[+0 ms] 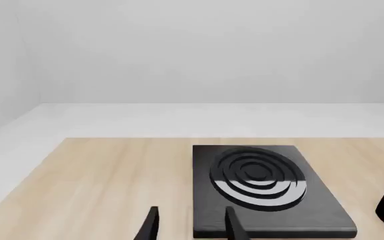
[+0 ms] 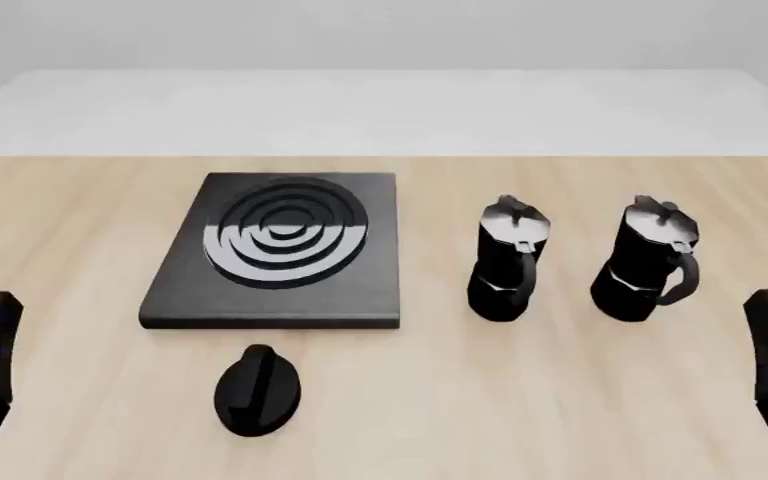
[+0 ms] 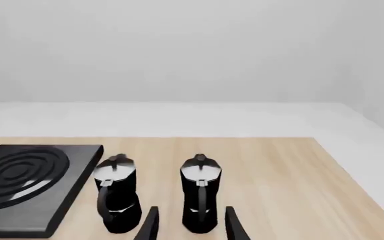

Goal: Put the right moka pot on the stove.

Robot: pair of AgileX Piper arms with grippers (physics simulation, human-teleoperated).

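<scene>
Two moka pots stood upright on the wooden worktop [image 2: 558,400], both right of the stove [image 2: 277,250]. The right moka pot [image 2: 646,258] sat nearest the worktop's right edge, its handle toward the camera; the other moka pot [image 2: 506,260] stood between it and the stove, apart from both. A black oval knob [image 2: 259,388] lay on the worktop just in front of the stove. Left hand [image 1: 190,225] hung low over the near left corner, fingers parted, empty. Right hand [image 3: 190,225] likewise parted and empty, with the right pot seen between its fingertips but not touched.
</scene>
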